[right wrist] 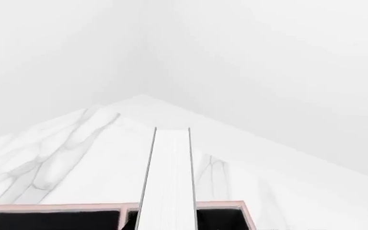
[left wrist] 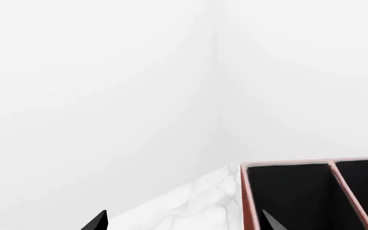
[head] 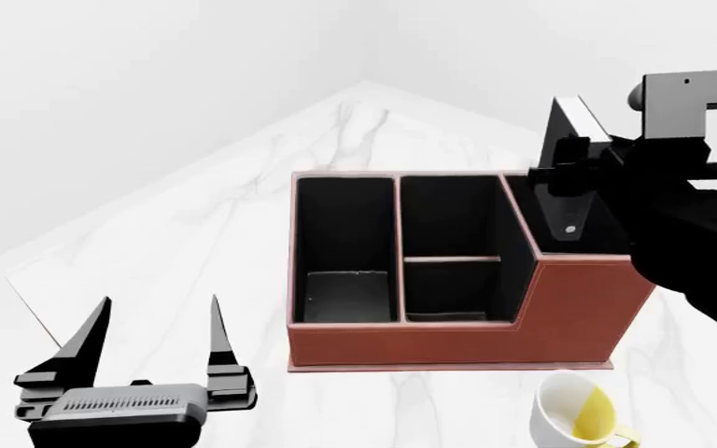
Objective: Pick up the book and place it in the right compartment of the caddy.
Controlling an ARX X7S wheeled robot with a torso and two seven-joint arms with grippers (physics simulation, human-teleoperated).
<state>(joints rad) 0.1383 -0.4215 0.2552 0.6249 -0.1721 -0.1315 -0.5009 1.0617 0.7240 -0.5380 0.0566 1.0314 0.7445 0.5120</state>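
Book (right wrist: 166, 182) in right claw (head: 567, 177) — above right compartment (head: 523, 210).

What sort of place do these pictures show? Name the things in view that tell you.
Probably a simulated desk or office tabletop: a white marble-patterned table holds a reddish-brown leather-look desk caddy and a white-and-yellow mug, the right gripper holds a black hardcover book above the caddy, and blank white walls stand behind.

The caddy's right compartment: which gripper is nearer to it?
Right. The right gripper holds the book just above the right compartment; the left gripper hangs open, off the caddy's far left end.
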